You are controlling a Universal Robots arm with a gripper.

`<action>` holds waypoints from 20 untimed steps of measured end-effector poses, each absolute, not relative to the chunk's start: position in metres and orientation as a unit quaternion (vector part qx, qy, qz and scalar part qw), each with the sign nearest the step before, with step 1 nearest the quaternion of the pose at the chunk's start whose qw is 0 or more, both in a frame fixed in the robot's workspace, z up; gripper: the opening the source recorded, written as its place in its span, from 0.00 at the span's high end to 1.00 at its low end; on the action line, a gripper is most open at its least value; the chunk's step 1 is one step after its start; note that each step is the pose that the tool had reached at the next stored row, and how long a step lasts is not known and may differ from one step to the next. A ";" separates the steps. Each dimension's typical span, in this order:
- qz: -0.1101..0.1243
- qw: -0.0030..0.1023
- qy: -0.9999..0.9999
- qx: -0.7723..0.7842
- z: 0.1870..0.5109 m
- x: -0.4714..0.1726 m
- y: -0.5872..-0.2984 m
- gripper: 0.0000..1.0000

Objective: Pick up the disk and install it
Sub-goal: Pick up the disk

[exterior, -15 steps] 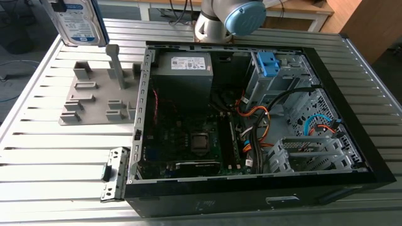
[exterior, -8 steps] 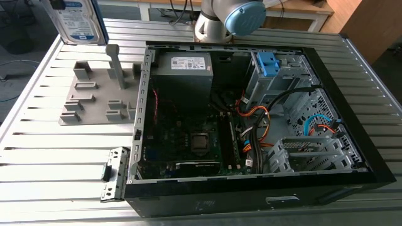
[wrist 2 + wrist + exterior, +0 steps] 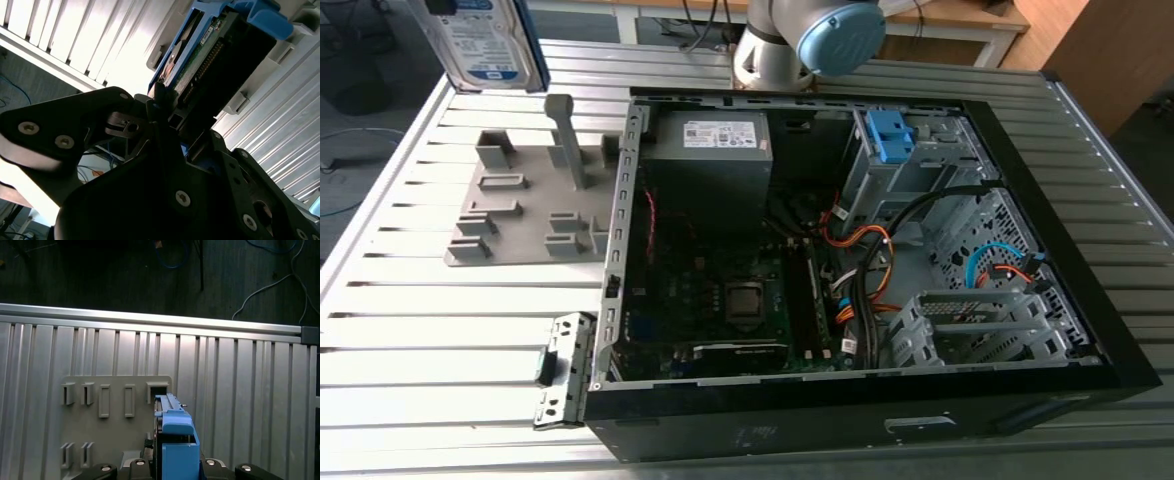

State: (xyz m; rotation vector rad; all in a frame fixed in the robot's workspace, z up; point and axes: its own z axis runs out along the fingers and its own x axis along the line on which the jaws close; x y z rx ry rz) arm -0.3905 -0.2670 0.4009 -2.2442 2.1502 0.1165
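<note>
Blue-framed and silver, the disk (image 3: 483, 40) hangs on edge in the pincer (image 3: 167, 107) clamped on it, clear above the grey slotted rack (image 3: 520, 215) on the desk (image 3: 427, 340), beside the open computer case (image 3: 854, 250), upright presumably because the rack's slots store it standing.

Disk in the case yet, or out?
Out. The disk stands upright in the end effector, by the grey fixture, outside the open case.
</note>
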 end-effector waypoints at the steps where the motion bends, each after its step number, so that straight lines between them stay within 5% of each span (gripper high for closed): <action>1: 0.037 0.016 0.691 -0.721 0.402 -0.390 -0.267 0.64; 20: 0.037 0.016 0.691 -0.721 0.415 -0.390 -0.267 0.64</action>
